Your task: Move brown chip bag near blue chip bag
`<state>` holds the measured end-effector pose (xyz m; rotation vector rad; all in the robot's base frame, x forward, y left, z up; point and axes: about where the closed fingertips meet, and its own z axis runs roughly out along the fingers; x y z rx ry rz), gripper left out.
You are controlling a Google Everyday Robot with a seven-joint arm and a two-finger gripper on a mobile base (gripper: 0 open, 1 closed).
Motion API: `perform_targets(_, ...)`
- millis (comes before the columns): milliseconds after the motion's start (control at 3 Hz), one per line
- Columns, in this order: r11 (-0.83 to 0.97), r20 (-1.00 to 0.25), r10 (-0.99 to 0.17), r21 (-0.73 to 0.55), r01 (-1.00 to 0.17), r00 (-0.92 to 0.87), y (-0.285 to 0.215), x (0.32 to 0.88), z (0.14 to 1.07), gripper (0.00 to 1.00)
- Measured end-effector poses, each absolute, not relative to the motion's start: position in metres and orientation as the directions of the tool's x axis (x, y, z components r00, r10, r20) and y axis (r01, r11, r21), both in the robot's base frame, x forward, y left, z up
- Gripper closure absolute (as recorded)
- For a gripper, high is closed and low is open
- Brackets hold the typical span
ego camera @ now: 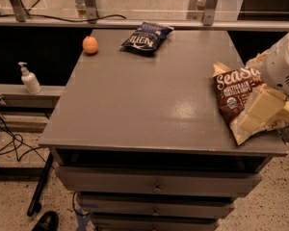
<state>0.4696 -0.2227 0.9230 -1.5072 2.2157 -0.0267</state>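
The brown chip bag (234,96), with white "SeaSalt" lettering, lies on the right side of the grey table (135,100), near its front right corner. My gripper (258,110) comes in from the right edge of the view and rests over the bag's right half, hiding part of it. The blue chip bag (145,36), small and dark navy, lies at the back of the table near the middle, far from the brown bag and the gripper.
An orange (90,44) sits at the table's back left, to the left of the blue bag. A soap dispenser (30,79) stands on a lower shelf to the left. Drawers (156,184) sit under the tabletop. Cables lie on the floor at left.
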Motion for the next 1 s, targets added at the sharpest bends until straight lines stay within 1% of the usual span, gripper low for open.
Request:
perform_targets(667, 0.336, -0.318, -0.915, -0.258, -0.906, -0.249, -0.243, 0.458, 0.887, 0.00)
perform_targets(1000, 0.290, -0.320, -0.926, -0.259, -0.921, -0.202, -0.243, 0.456, 0.871, 0.18)
